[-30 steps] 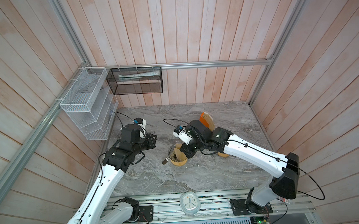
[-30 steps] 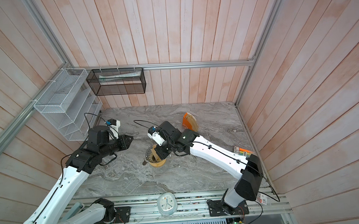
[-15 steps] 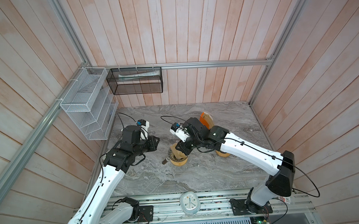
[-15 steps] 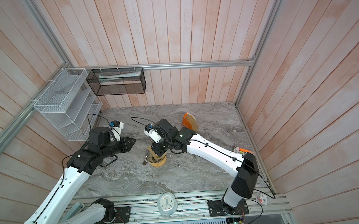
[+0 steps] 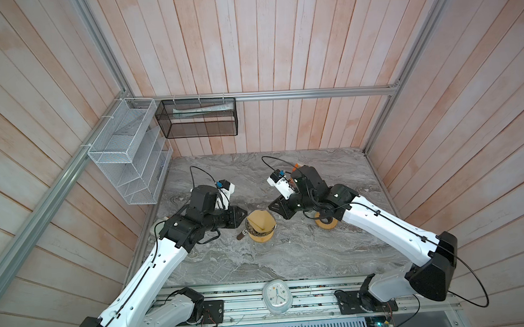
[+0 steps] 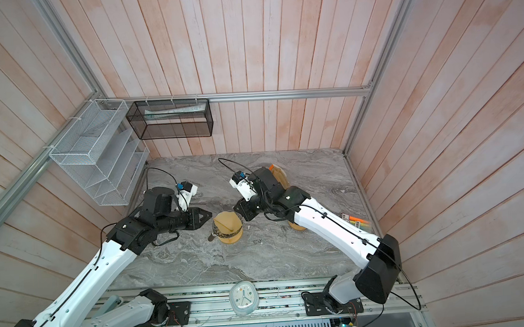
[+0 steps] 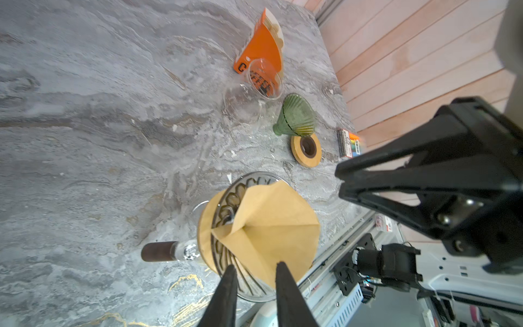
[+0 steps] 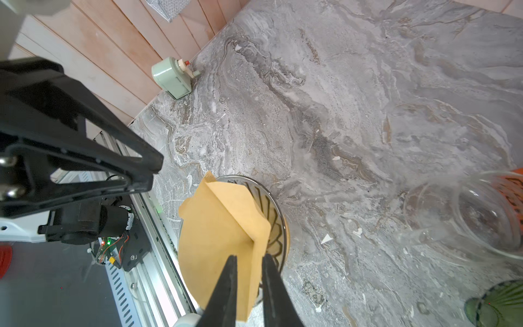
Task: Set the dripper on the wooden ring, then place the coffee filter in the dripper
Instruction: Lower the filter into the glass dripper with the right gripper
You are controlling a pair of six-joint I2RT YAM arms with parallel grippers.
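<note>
Right jaws: drawn back off coffee filter (image 5: pixel 261 220), slightly parted, empty. Left jaws: moved nearer dripper (image 5: pixel 252 231), likewise parted, empty. I judge the filter released, not fully seated.

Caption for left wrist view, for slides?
Folded paper filter resting askew in the glass dripper; left claw open at its rim, right claw clear.

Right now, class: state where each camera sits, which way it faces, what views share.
Top views: high above the arms' bases, looking down on the marble table; left arm, right arm show.
Left wrist: on its arm, facing coffee filter and dripper; own jaws, right jaws.
Right wrist: on its arm, facing them from the opposite side; own jaws, left jaws.
Shared: coffee filter and dripper.
</note>
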